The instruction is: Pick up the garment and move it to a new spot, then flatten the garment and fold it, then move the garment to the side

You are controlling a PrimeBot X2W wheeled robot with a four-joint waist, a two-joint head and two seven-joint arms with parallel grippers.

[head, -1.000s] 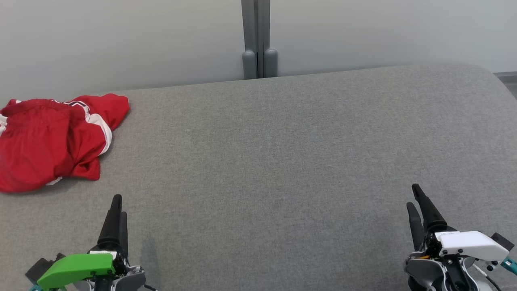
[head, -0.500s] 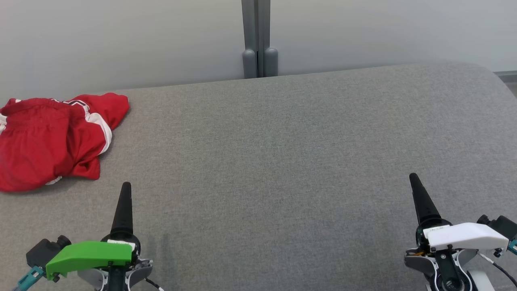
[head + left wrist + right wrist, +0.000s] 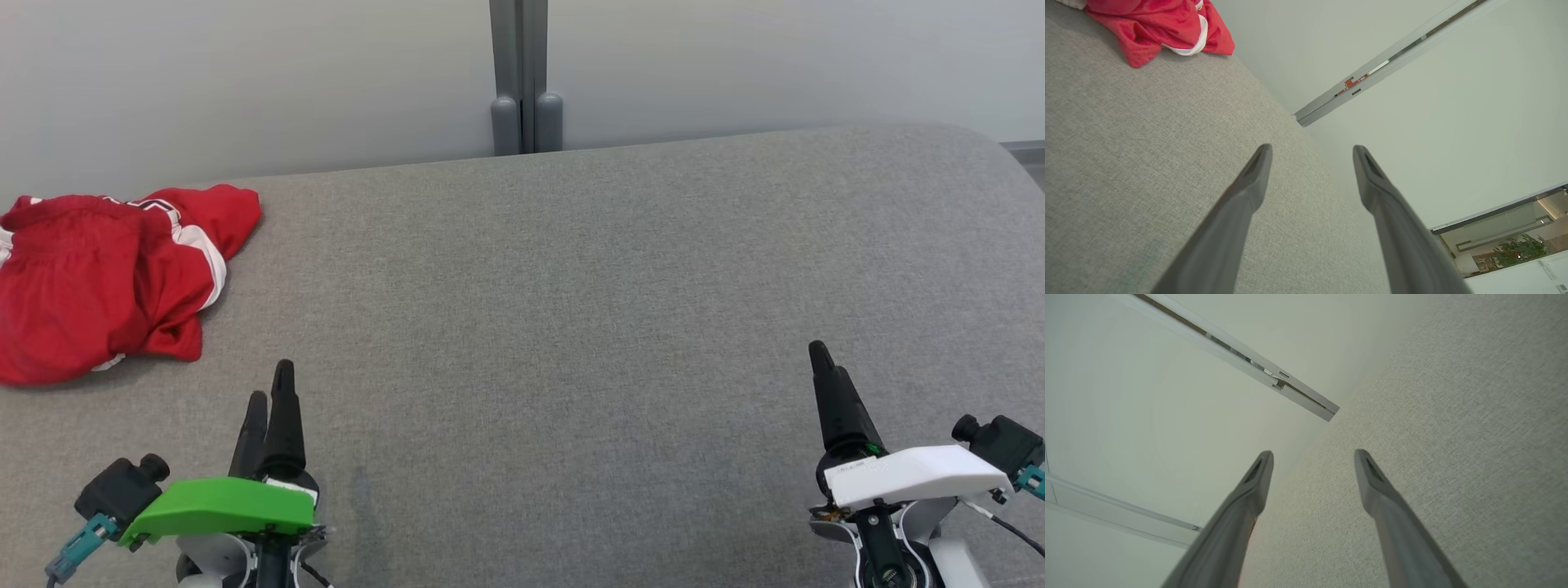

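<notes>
Moved: both claws have crept forward over the bench point(image 3: 571, 286) since a second ago. The left claw point(image 3: 271, 382) also slid a bit right and rolled, and the right claw point(image 3: 820, 353) edged slightly inward. The shorts haven't budged.
Shorts: red shorts point(image 3: 98, 286) with white side stripes, bunched in a heap at the bench's far left corner, close to the back edge. The head view's left side cuts part of them off.
Left claw: near the front edge on the left, fingers spread wide with nothing between them, well short of the shorts.
Right claw: front right, also wide open and empty, well apart from the shorts.
Stage: looks like the very start, pickup not done yet.
Handling: my guess is thin sporty fabric, so light, floppy and maybe a bit slick. It'll sag and drape once lifted.
Where to grab: I'd go for the gathered waistband at the heap's far left, since it's thicker and less likely to slip. The leg hem poking toward the front edge is closer to the left claw, though.
Watch out: a pinch in a heap like this could catch several layers.
</notes>
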